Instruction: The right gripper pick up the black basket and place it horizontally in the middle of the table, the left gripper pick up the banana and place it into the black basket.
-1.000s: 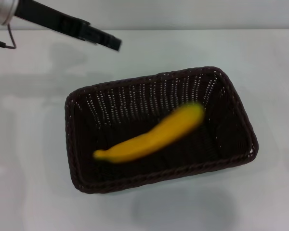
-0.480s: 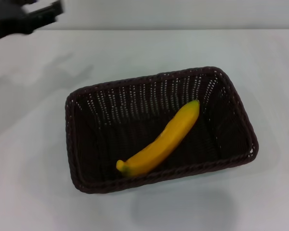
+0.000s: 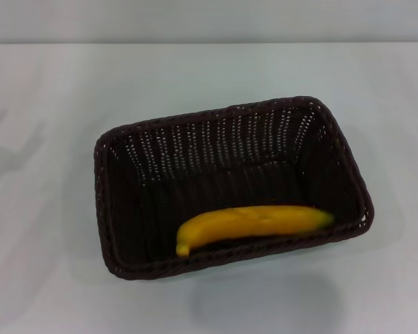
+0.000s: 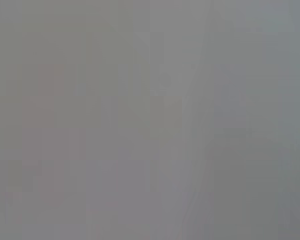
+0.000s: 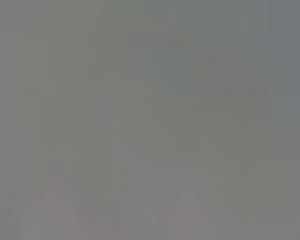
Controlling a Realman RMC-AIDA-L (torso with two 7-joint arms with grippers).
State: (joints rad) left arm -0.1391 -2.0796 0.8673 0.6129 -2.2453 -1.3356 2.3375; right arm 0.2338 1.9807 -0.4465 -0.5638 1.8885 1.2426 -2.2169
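Observation:
The black basket (image 3: 125,146) lies lengthwise across the middle of the white table (image 3: 49,83) in the head view. The yellow banana (image 3: 254,223) lies flat inside it, along the near wall, its dark tip toward the right. Neither the left gripper nor the right gripper shows in any view. Both wrist views are a plain grey field with nothing to make out.
A grey wall runs along the table's far edge (image 3: 209,43). A faint shadow lies on the table at the far left (image 3: 14,139).
The left gripper pulled back to the upper left and left the view. The banana rolled from a diagonal lie to rest flat along the basket's near wall.

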